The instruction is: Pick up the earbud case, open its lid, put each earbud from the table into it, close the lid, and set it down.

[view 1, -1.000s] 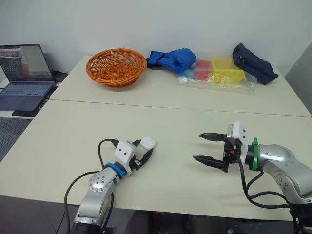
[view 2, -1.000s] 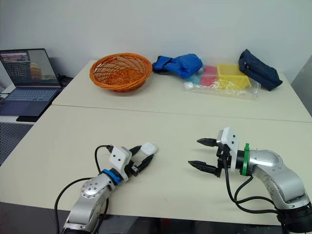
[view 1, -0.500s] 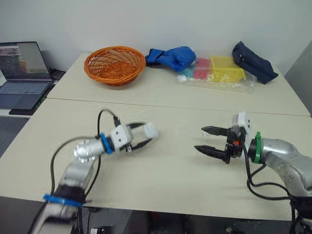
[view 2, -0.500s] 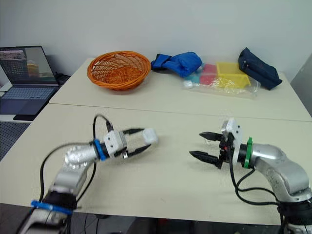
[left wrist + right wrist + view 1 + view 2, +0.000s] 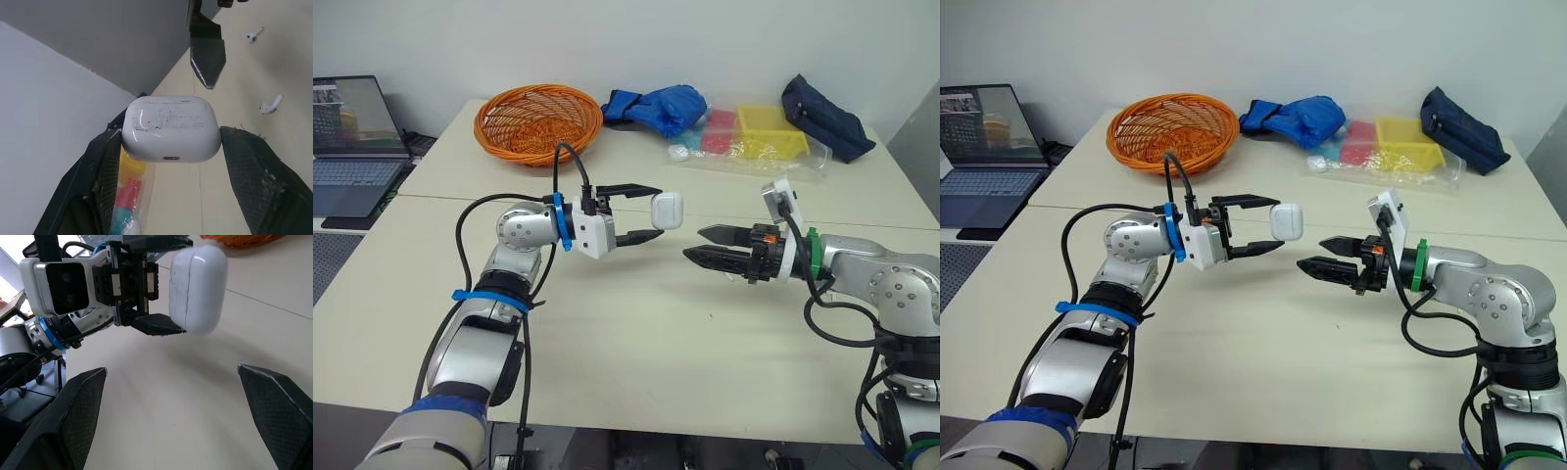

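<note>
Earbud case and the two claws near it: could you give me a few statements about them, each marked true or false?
1. The left gripper holds the earbud case up off the table. True.
2. The case's lid is open. False: it is shut.
3. The right gripper also grips the case. False: it is open and apart from the case, pointing towards it.
4. Two earbuds lie on the table. True.

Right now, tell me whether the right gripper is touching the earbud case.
Apart. In the left eye view, bare table shows between the earbud case, held by the left gripper, and the open jaws of the right gripper.
</note>
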### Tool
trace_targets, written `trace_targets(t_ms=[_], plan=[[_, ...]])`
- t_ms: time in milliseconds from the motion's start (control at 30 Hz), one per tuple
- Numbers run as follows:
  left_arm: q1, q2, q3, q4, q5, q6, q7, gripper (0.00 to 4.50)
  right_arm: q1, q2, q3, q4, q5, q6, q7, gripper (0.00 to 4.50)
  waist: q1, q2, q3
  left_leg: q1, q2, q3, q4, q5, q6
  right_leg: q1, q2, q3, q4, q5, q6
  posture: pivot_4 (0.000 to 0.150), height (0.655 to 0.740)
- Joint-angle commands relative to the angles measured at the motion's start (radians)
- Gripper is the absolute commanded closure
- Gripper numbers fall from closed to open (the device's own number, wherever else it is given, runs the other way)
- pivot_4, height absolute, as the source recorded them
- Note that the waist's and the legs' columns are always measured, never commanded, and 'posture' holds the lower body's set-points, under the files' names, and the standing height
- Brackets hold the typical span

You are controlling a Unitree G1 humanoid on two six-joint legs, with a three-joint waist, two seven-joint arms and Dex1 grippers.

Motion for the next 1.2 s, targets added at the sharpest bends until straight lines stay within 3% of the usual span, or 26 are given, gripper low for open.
trace_targets(t_ms=[33, 400, 733, 900, 1200], plan=[[-0.03, -0.03, -0.02, -0.004, -0.065, -0.074, -0.023, 1.7, -0.037, 0.029, -0.033, -0.03, 0.053, 0.031, -0.057, 0.0, -0.002, 0.0, 0.0, 0.0, 0.0, 0.0, 0.001, 0.0, 0.0, 0.0, 0.0, 0.0, 0.0, 0.0, 0.0, 0.15, 0.74], [-0.02, -0.038, -0.06, -0.015, -0.194, -0.118, -0.142, 1.7, -0.078, 0.024, -0.058, 0.006, 0.155, 0.105, -0.058, 0.0, -0.013, 0.0, 0.0, 0.0, 0.0, -0.002, 0.004, 0.0, 0.0, 0.001, 0.0, 0.001, 0.002, 0.002, 0.002, 0.15, 0.74], [-0.022, -0.045, -0.058, -0.013, -0.229, -0.115, -0.179, 1.7, -0.104, 0.04, -0.056, 0.045, 0.163, 0.104, -0.078, 0.0, -0.017, 0.0, 0.0, 0.0, 0.0, -0.002, 0.004, 0.0, 0.0, 0.001, 0.0, 0.001, 0.004, 0.002, 0.002, 0.15, 0.74], [-0.004, -0.05, -0.063, -0.029, -0.238, -0.114, -0.186, 1.7, -0.105, 0.051, -0.055, 0.054, 0.158, 0.1, -0.094, 1.23, -0.017, 0.0, 0.0, 0.001, 0.0, -0.002, 0.005, 0.0, 0.0, 0.001, 0.0, 0.001, 0.007, 0.002, 0.002, 0.15, 0.74], [-0.014, -0.06, -0.056, -0.035, -0.249, -0.11, -0.193, 1.7, -0.102, 0.047, -0.043, 0.05, 0.145, 0.095, -0.088, 1.23, -0.018, 0.0, 0.0, 0.002, 0.0, -0.003, 0.008, 0.001, 0.001, 0.0, 0.0, 0.001, 0.012, 0.002, 0.002, 0.15, 0.74]])
